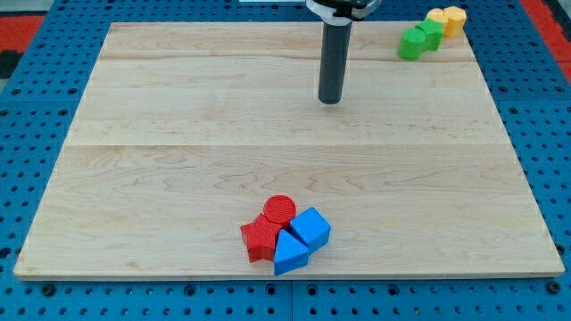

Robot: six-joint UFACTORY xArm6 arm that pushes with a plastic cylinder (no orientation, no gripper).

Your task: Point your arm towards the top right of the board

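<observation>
Camera view:
Board: a big light wooden board [178, 134] lies flat on a blue table with holes [36, 294]. Everything else is placed from this board.
My tip: my tip [331, 101] is the bottom end of a straight dark rod. It has nothing to open or close and it holds nothing. It stands on the top half of the board, a bit to the view's right of the middle. No block touches it.
Top right of the board: this corner is at the view's top right, well apart from my tip. Four blocks sit there in a close row.
Green blocks: two green blocks [419, 39] touch each other near that corner. Their shapes are hard to tell.
Yellow blocks: two yellow blocks [446, 19] sit right at the board's top edge, just beside the green ones.
Red cylinder: a red cylinder [279, 209] stands near the board's bottom edge, around the middle.
Red block: a red block [259, 237], maybe star shaped, touches the cylinder.
Blue cube: a blue cube [311, 227] sits just beside the red cylinder.
Blue triangle: a blue triangle block [290, 252] touches the blue cube and the red block.
</observation>
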